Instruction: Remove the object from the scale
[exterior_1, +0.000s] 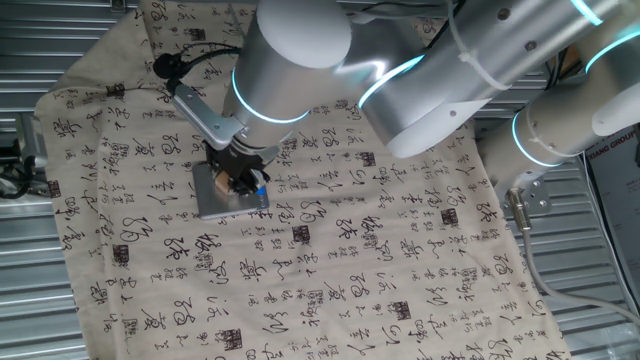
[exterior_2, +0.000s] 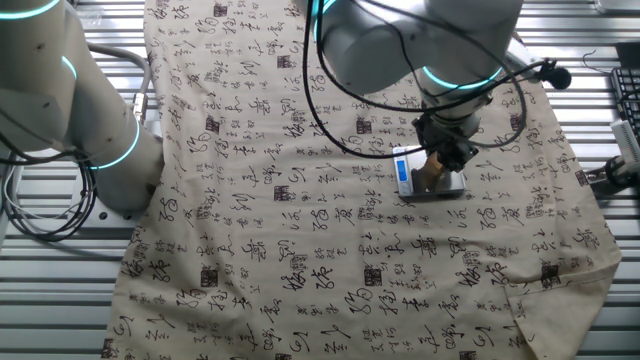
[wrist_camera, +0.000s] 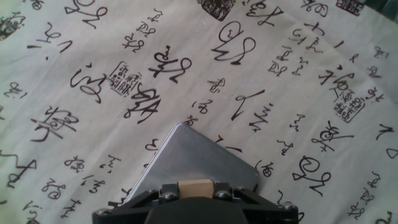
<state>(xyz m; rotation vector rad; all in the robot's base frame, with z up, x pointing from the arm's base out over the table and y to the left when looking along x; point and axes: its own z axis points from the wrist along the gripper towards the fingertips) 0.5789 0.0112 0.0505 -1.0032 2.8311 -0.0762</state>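
Note:
The scale (exterior_1: 215, 192) is a flat grey square plate with a small blue strip on its right edge, lying on the printed cloth. It also shows in the other fixed view (exterior_2: 452, 184) and the hand view (wrist_camera: 199, 158). The object (wrist_camera: 194, 188), a small tan cube, sits between my fingers at the bottom of the hand view. It shows too in one fixed view (exterior_1: 243, 181) and the other (exterior_2: 428, 177). My gripper (wrist_camera: 194, 191) is shut on the cube, right over the plate. Whether the cube touches the plate I cannot tell.
The beige cloth with black characters (exterior_1: 330, 250) covers the table around the scale. A black cable (exterior_2: 330, 110) hangs from the arm above the cloth. My arm's base (exterior_2: 100, 140) stands at the cloth's right edge. Metal slats (exterior_1: 30, 260) surround the cloth.

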